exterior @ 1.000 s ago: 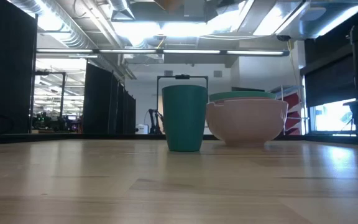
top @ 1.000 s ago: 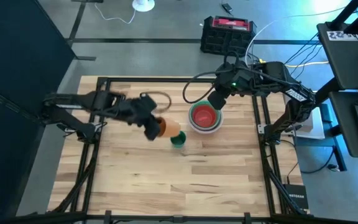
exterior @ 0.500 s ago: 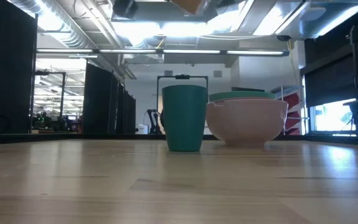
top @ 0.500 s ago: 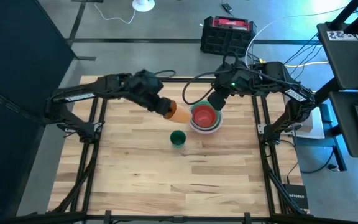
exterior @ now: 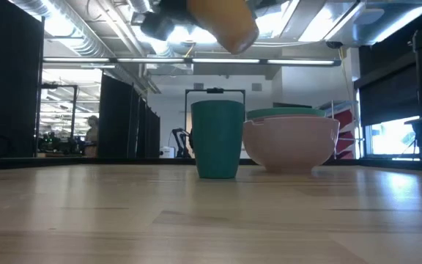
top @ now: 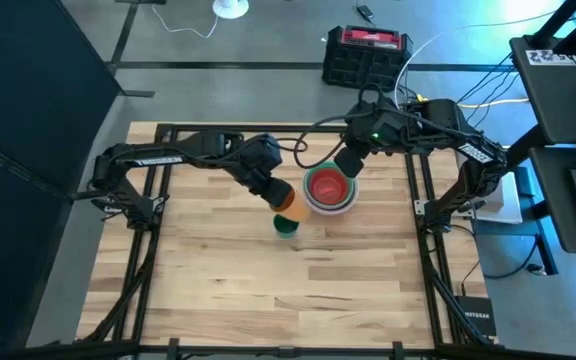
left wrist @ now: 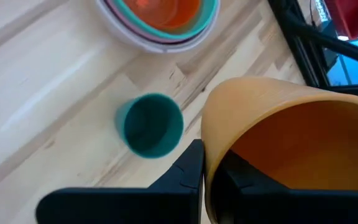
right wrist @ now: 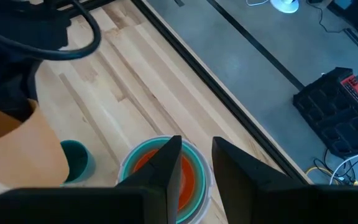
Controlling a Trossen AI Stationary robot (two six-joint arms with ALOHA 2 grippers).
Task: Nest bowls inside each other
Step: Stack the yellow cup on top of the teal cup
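My left gripper (top: 276, 194) is shut on an orange cup (top: 291, 204) and holds it in the air just above and beyond a teal cup (top: 286, 225), which stands upright on its base on the table. To the right sits a stack of nested bowls (top: 330, 190): pale outside, then green, with red innermost. In the low view the orange cup (exterior: 224, 22) hangs tilted over the teal cup (exterior: 217, 139). My right gripper (top: 346, 163) hovers open over the stack's far rim, its fingers (right wrist: 166, 163) holding nothing. My left gripper pinches the orange cup's rim wall (left wrist: 207, 163), one finger (left wrist: 188, 171) outside and the other inside the mouth. The fingers slant down from the table's left. The cup is lifted clear and tilted, its mouth toward the wrist and its base toward the bowls.
Black frame rails (top: 413, 190) run along the table's edges. A black and red case (top: 366, 52) and cables lie on the floor beyond the far edge. Bare wood spreads across the near half of the table (top: 268, 290).
My left gripper has swung the orange cup toward the far edge and to the right, then come back down toward the teal cup, turning as it went. The cup now hangs lower, in sight at the top of the low view. My right gripper has kept still.
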